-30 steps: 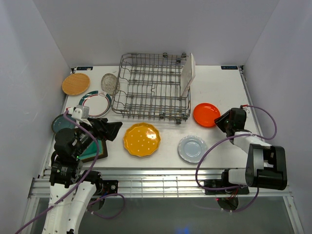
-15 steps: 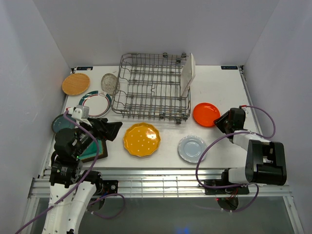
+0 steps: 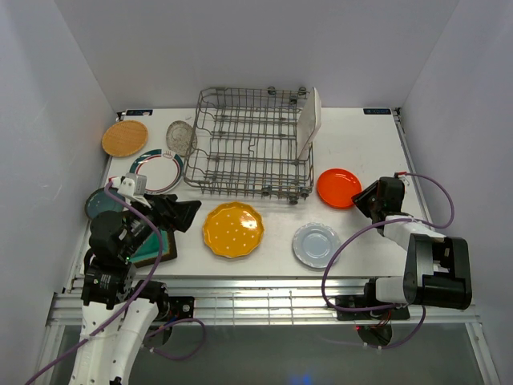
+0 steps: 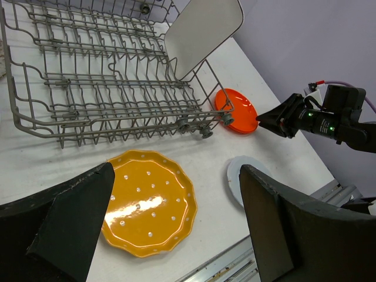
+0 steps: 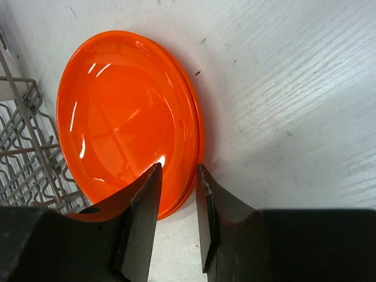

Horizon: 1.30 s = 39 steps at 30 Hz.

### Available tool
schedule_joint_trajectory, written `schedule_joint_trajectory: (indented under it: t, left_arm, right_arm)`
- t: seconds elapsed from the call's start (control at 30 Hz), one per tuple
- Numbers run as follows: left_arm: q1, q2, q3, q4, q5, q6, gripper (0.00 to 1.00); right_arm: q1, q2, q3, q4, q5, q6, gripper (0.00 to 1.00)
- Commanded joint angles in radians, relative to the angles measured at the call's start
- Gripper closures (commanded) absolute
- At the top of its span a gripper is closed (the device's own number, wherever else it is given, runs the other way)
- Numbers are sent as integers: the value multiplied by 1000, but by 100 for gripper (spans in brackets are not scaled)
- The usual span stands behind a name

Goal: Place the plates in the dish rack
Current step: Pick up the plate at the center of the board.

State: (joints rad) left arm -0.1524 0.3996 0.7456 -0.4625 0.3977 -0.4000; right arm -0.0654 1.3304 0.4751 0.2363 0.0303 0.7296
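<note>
My right gripper (image 3: 365, 195) (image 5: 179, 170) is narrowly open, its jaws astride the near rim of the orange-red plate (image 3: 337, 188) (image 5: 123, 117), which lies flat right of the dish rack (image 3: 248, 144). The white rectangular plate (image 3: 309, 120) stands upright in the rack's right end. My left gripper (image 3: 188, 212) (image 4: 176, 170) is wide open and empty above the square teal plate (image 3: 156, 247). The yellow scalloped plate (image 3: 232, 230) and pale grey plate (image 3: 316, 245) lie in front of the rack. The wooden (image 3: 125, 138), clear glass (image 3: 181, 138), green-rimmed (image 3: 157, 170) and dark teal (image 3: 103, 202) plates lie at the left.
White walls close in the table on the left, back and right. The table's metal front rail (image 3: 264, 301) runs along the near edge. The right arm's purple cable (image 3: 437, 192) loops beside the right wall.
My right gripper has stayed at the orange-red plate's rim, and the plate has not moved. The left arm has not moved.
</note>
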Motion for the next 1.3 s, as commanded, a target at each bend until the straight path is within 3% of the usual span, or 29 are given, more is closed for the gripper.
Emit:
schedule_joint_trajectory:
  t: [0.0, 0.8, 1.03, 1.27]
  left_arm:
    - [-1, -7, -2, 15, 3, 10, 2]
    - [-1, -10, -2, 16, -2, 10, 2]
    - [-1, -10, -3, 16, -2, 10, 2]
    - [-1, -10, -3, 15, 1, 10, 2]
  right_arm:
    - [-1, -11, 19, 37, 2, -2, 64]
    - [10, 70, 40, 78, -17, 1, 66]
    - [21, 20, 40, 69, -15, -7, 66]
    - [70, -42, 83, -17, 100, -47, 67]
